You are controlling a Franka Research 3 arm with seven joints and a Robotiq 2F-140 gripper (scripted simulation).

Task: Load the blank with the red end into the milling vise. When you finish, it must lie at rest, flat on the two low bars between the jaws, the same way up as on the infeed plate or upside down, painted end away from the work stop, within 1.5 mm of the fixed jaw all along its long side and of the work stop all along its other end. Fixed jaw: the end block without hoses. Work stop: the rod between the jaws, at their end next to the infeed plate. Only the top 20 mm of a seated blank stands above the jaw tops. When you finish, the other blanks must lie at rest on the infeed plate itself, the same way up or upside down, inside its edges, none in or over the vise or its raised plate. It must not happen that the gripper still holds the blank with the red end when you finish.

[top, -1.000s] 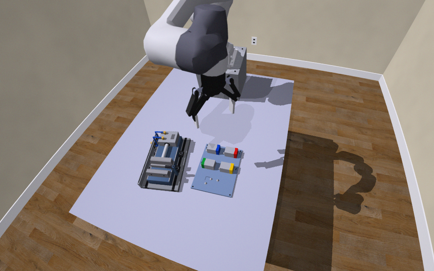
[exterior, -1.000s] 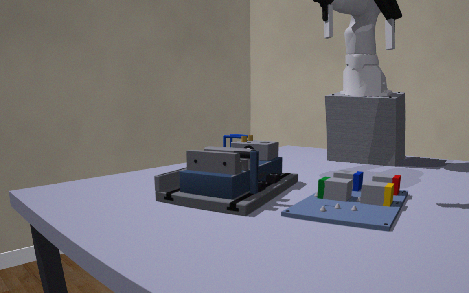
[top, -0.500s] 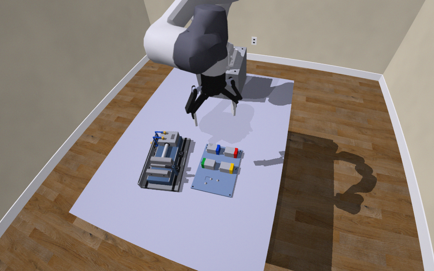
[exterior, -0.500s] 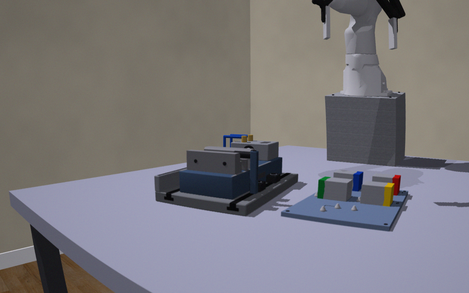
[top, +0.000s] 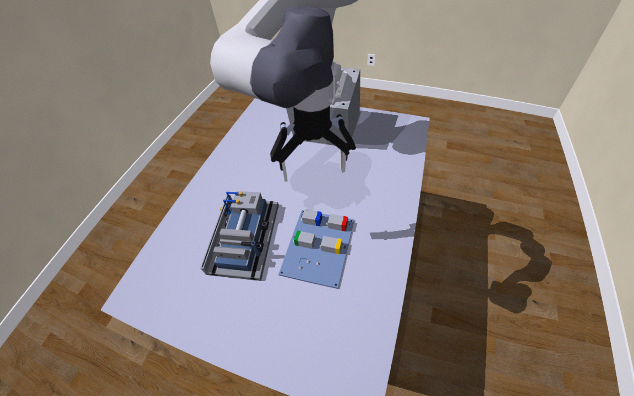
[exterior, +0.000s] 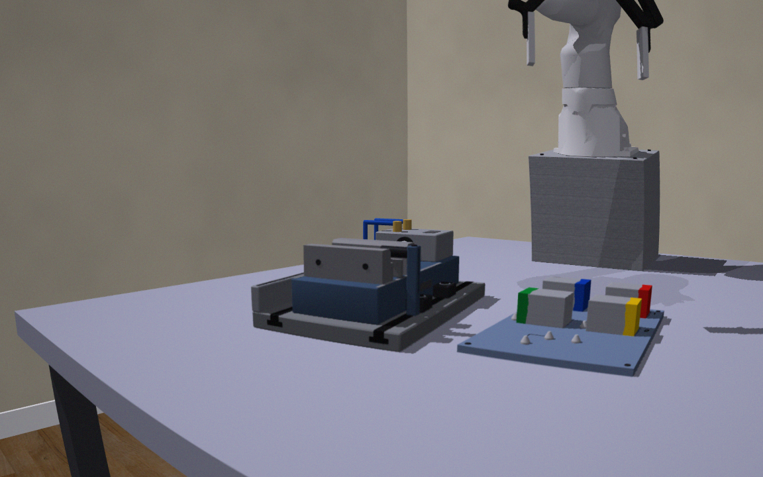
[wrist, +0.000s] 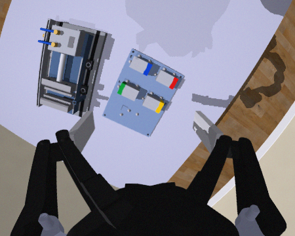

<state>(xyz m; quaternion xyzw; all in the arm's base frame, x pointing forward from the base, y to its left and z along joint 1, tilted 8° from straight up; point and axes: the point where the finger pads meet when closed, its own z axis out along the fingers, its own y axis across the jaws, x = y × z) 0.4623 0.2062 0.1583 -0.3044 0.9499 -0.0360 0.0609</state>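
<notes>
Four blanks sit on the blue infeed plate (top: 319, 275) (exterior: 550, 356) (wrist: 137, 124), and the red-ended blank (top: 337, 221) (exterior: 621, 293) (wrist: 164, 78) is at the corner nearest the tabletop's far and right-hand edges in the top view. The milling vise (top: 234, 260) (exterior: 336, 299) (wrist: 66, 39) stands nearer the left-hand edge. High over the tabletop (top: 186, 305) (exterior: 313, 385) (wrist: 121, 157), towards its far edge, the gripper (top: 314, 175) (exterior: 586, 71) (wrist: 144, 119) hangs with its fingers wide apart and nothing between them.

I'd call this the approach, before any grasp. Next it should line up over the red-ended blank and come down astride its long sides, pinching high so the fingers can clear the jaws later. The painted end points away from the vise, so I reckon a half turn is due before it goes against the fixed jaw (top: 230, 253) (exterior: 346, 262) (wrist: 56, 105) and the work stop (top: 246, 243) (exterior: 395, 251) (wrist: 69, 101). The blue-ended blank (top: 311, 216) (exterior: 559, 285) (wrist: 139, 65) and yellow-ended blank (top: 330, 244) (exterior: 605, 314) (wrist: 151, 102) are close enough to be knocked.

The blanks look like matt grey blocks, square-edged, each with one painted end; pale cones stud the plate. The vise mixes grey blocks, a dark blue body and a smooth, pale round shaft.
</notes>
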